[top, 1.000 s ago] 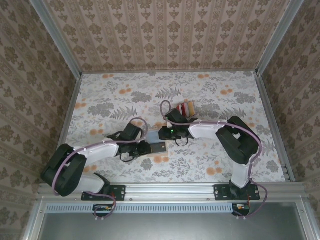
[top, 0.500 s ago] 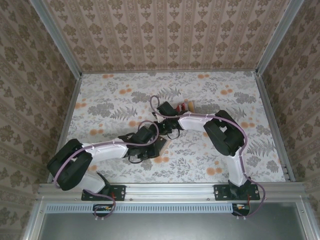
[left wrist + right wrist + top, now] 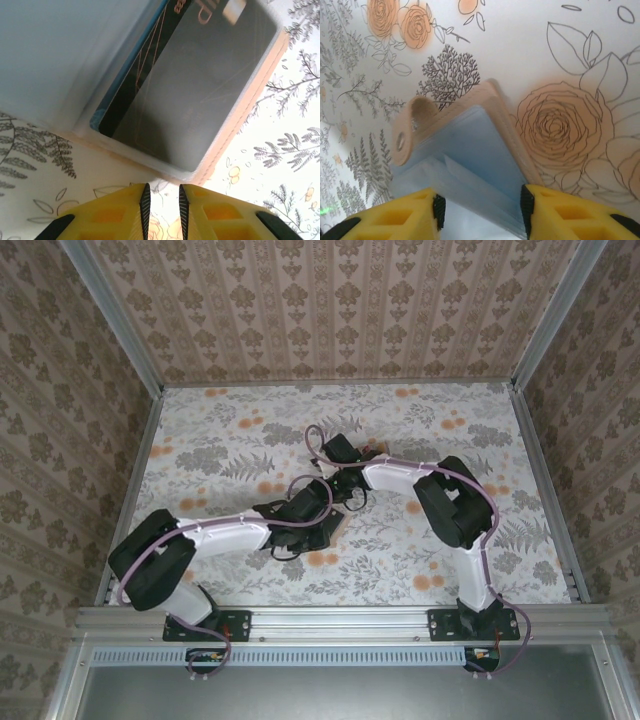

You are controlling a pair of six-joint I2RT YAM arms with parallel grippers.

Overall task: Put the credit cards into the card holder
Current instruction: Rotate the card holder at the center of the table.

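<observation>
Pinkish-tan card holder [image 3: 470, 145] open on floral table [image 3: 520, 45], dark credit card [image 3: 190, 85] in its sleeve | right gripper [image 3: 481, 207] spread astride blue leaves, contact unclear | left gripper [image 3: 161, 205] narrowly parted, empty, beside holder.

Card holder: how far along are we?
Done: one dark card with gold markings sits in a clear pocket of the open pinkish-tan card holder with light-blue lining. In hand: the right gripper straddles the holder's pockets, jaws apart, with no card between them. The left gripper sits just short of its corner, nearly closed, nothing between. Left: the stack of red and tan cards on the table.
</observation>
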